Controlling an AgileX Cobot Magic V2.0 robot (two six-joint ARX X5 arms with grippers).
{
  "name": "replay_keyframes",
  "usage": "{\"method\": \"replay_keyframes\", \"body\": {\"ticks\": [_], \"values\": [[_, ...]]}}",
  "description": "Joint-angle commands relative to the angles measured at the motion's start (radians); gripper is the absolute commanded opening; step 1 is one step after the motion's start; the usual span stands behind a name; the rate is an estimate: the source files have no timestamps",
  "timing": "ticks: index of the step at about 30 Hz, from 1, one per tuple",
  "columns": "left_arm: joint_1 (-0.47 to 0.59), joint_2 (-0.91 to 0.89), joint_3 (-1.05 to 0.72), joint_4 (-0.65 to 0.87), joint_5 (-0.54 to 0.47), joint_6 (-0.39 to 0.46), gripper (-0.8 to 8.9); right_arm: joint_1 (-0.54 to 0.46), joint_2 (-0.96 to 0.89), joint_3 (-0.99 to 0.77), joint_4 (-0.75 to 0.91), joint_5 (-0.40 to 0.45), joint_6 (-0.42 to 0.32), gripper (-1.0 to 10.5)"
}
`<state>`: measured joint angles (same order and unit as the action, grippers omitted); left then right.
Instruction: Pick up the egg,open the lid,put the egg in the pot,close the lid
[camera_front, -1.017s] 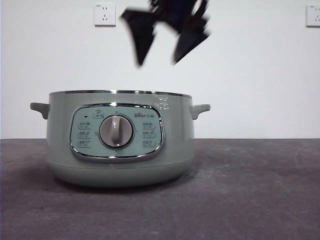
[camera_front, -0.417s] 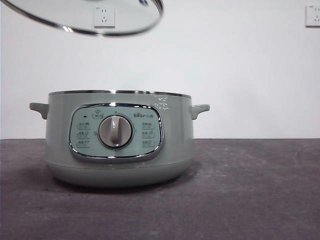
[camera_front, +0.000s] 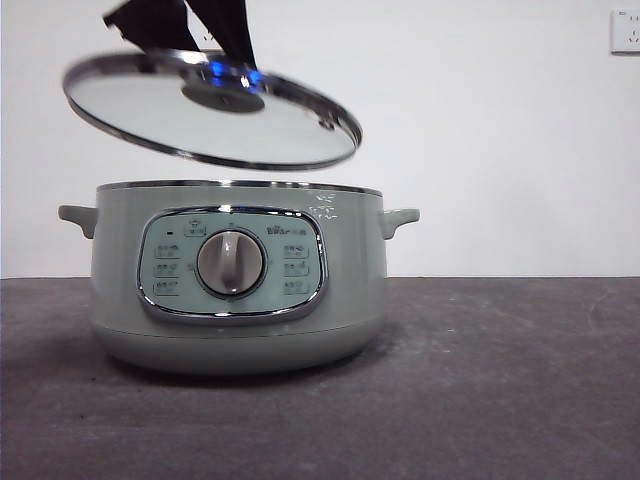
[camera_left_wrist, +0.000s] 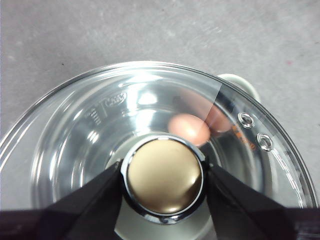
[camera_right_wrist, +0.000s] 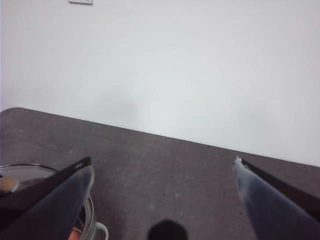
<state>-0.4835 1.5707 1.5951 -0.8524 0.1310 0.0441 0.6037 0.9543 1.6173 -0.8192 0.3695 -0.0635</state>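
The left gripper (camera_left_wrist: 162, 175) pinches the knob of the round clear glass lid (camera_front: 210, 110) with the steel rim, holding it tilted above the left part of the squat sage-green electric pot (camera_front: 235, 275), not yet touching its rim. Through the glass, the small brown-orange egg (camera_left_wrist: 189, 129) lies inside the pot, so the lid needs lowering and levelling. The right gripper (camera_right_wrist: 162, 185) waits off to the right, jaws spread and empty.

Bright, even light; white glare on the lid (camera_left_wrist: 125, 102); soft, blurred tool edges.
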Motion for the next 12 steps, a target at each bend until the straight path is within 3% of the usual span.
{"method": "replay_keyframes", "body": {"ticks": [1, 12], "values": [[-0.002, 0.014, 0.011, 0.047, 0.008, 0.010, -0.09, 0.000, -0.002, -0.004, -0.008, -0.001, 0.009, 4.7], [-0.002, 0.070, 0.010, 0.082, 0.007, 0.009, -0.09, 0.000, 0.001, -0.004, -0.037, -0.002, 0.005, 4.7]]}}
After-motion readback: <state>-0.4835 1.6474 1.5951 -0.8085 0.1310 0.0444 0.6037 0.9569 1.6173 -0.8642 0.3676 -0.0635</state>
